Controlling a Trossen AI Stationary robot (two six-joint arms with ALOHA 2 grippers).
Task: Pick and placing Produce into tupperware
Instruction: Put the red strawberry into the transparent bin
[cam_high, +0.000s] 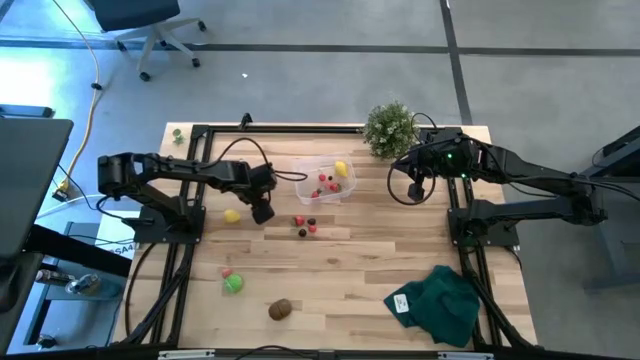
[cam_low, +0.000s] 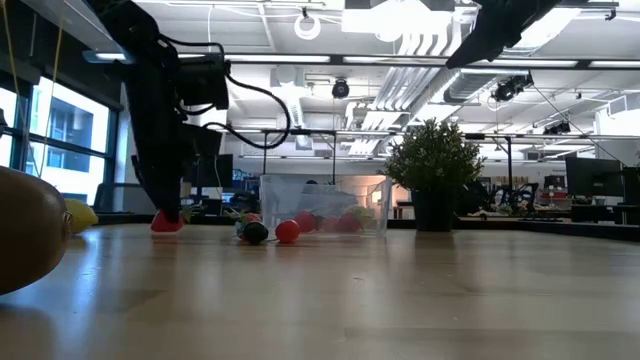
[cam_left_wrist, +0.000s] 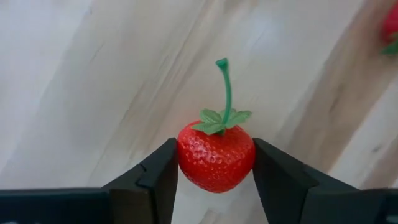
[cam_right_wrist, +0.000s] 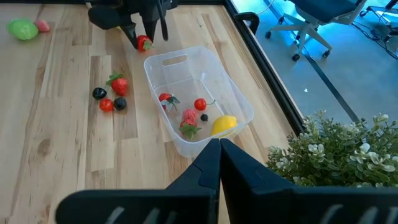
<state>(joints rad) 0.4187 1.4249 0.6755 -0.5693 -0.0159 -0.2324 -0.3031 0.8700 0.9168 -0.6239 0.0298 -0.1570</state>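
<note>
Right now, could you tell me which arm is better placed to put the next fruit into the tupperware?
The left. Its gripper already holds a strawberry beside the tupperware. The right gripper hangs shut and holds nothing, on the container's far side near the potted plant.

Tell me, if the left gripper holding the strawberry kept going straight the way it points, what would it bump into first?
Probably just the wooden table. The left gripper holds the strawberry, and its wrist view shows only bare planks ahead of the berry. How far off the wood is cannot be told.
</note>
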